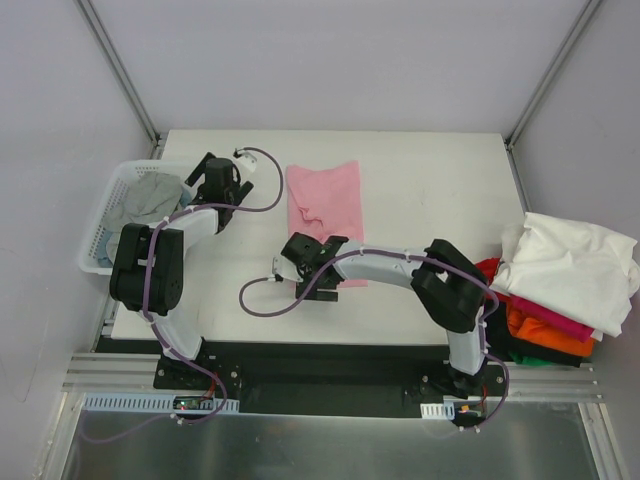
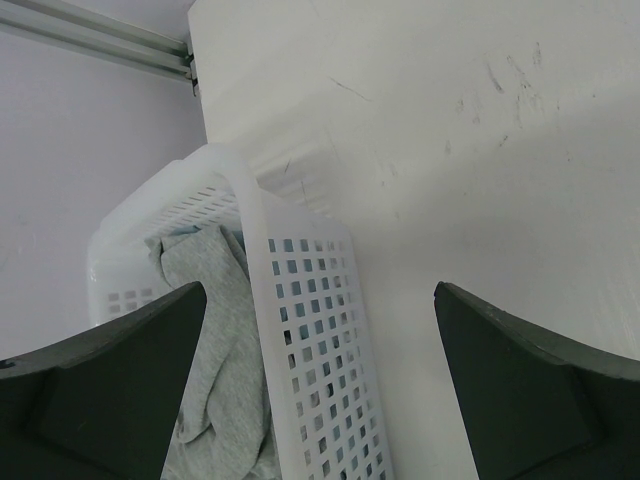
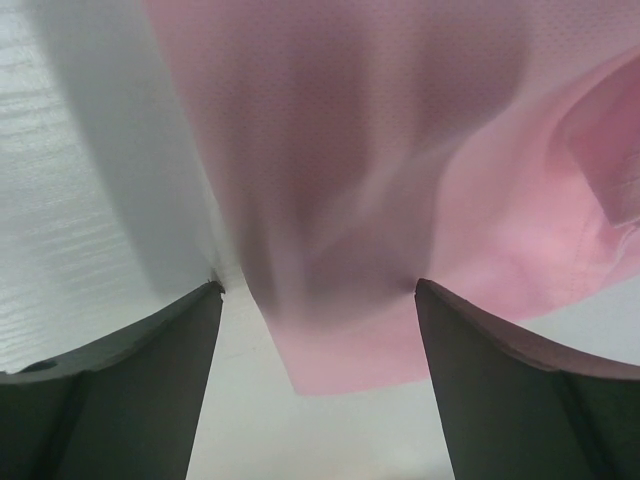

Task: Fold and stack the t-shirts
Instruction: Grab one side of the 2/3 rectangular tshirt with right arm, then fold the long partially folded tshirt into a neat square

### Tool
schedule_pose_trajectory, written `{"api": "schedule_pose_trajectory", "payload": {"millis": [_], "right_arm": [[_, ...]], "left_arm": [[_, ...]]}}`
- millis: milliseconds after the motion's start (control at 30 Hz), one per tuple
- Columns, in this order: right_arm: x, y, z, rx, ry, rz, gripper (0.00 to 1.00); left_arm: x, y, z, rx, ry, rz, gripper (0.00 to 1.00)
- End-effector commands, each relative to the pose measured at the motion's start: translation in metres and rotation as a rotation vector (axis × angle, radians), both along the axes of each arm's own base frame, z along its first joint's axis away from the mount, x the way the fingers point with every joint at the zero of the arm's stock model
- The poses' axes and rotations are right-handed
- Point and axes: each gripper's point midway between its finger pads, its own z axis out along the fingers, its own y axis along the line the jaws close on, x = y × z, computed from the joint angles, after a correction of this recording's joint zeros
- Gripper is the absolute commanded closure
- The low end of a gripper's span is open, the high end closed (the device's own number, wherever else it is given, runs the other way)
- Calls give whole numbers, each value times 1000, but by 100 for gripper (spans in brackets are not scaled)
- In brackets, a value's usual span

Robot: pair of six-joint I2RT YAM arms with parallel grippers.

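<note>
A light pink t-shirt (image 1: 324, 205) lies flat on the white table (image 1: 430, 190), partly folded into a long strip. My right gripper (image 1: 316, 264) is low at its near end, open; in the right wrist view the pink t-shirt (image 3: 400, 190) has its near hem between the spread fingers, and nothing is gripped by the right gripper (image 3: 315, 385). My left gripper (image 1: 214, 178) hangs open by the basket. In the left wrist view the left gripper (image 2: 320, 390) straddles the basket wall (image 2: 305, 330), beside the grey t-shirt (image 2: 215, 320). More t-shirts are piled at the right: white (image 1: 570, 265), orange (image 1: 545, 335).
The white lattice basket (image 1: 100, 240) stands at the table's left edge with the grey t-shirt (image 1: 150, 195) in it. The pile at the right overhangs the table's right edge, with red, magenta and black cloth under the white. Metal frame posts rise at the back corners.
</note>
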Motion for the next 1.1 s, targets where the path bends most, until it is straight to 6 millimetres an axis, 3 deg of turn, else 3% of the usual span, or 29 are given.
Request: {"api": "schedule_pose_trajectory", "payload": {"millis": [0,100,200,300,333,400,567,833,933,1067], "right_arm": [[-1,5,-5,26,54,4,20],[0,4,-11,16,72,6,24],[4,3,-17,9,91,-2,40],[6,1,-23,3,111,-5,65],[5,0,-23,-4,116,-9,81],[-2,-1,-24,-11,140,-9,97],[-34,-1,-15,-39,157,48,99],[-105,1,20,-33,206,146,99],[-123,0,32,-23,204,176,99],[-118,2,50,-6,129,173,99]], "left_arm": [[2,0,13,-10,-51,-3,1],[2,0,12,-6,-49,-7,1],[3,0,11,-7,-48,-6,1],[2,0,10,-4,-47,-4,1],[2,0,10,-5,-48,-4,0],[2,1,11,4,-50,-3,1],[5,2,15,11,-60,-5,0],[8,1,9,8,-48,-2,1],[8,0,7,4,-44,-5,1],[7,1,5,2,-42,0,1]]}}
